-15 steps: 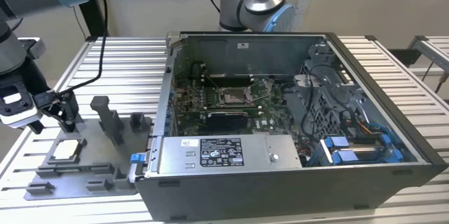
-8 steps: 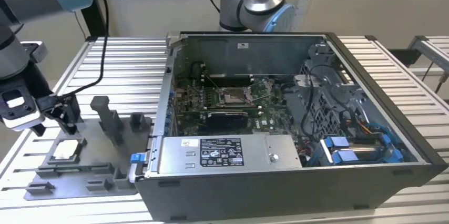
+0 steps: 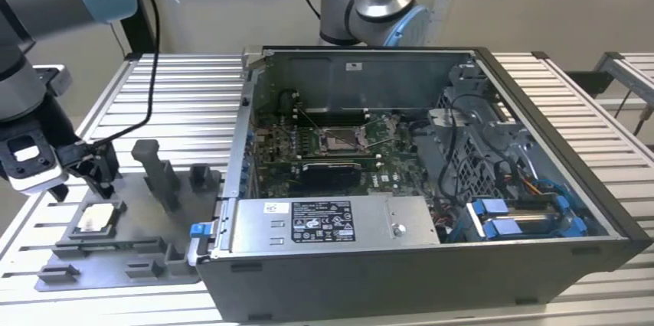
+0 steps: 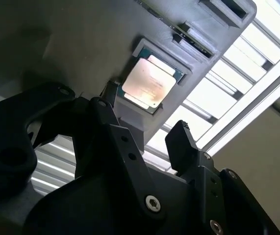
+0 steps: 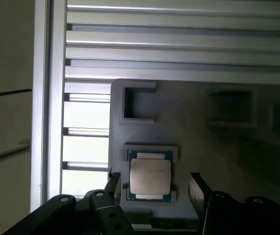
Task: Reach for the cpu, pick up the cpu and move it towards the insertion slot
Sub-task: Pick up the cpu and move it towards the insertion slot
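Gripper (image 3: 90, 179), jaws apart, hovers over cpu (image 3: 98, 217) at the exterior view's eight o'clock: reaching, probably needing centred descent.

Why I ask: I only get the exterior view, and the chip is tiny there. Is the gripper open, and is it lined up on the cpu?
Observer: Yes. In the first wrist view the gripper is open, with one finger to each side of the cpu.
Operator: Is the chip lifted or seated?
Observer: Seated. The second wrist view shows it lying flat in the square recess of the grey fixture, and the fingertips look short of it, not clamped on.
Operator: Which face is up?
Observer: The pale metal lid, with a thin green border around it.
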Tool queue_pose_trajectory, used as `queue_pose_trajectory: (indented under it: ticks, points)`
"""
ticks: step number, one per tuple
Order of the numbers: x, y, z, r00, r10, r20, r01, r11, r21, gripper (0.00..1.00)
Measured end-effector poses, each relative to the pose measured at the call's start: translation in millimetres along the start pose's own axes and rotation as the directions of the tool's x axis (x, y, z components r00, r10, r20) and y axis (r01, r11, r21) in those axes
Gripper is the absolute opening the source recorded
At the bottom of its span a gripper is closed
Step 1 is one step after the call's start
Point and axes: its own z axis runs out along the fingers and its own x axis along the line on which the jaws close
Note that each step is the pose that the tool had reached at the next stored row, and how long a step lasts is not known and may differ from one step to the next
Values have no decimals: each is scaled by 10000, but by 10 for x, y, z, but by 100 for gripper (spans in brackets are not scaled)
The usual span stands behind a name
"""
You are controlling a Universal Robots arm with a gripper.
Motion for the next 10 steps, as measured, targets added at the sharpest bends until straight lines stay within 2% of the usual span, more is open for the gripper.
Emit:
queue_pose_trajectory:
  ticks: [10]
  points:
    - [1,-2,45,10000,0,-1,0,10000,0,100]
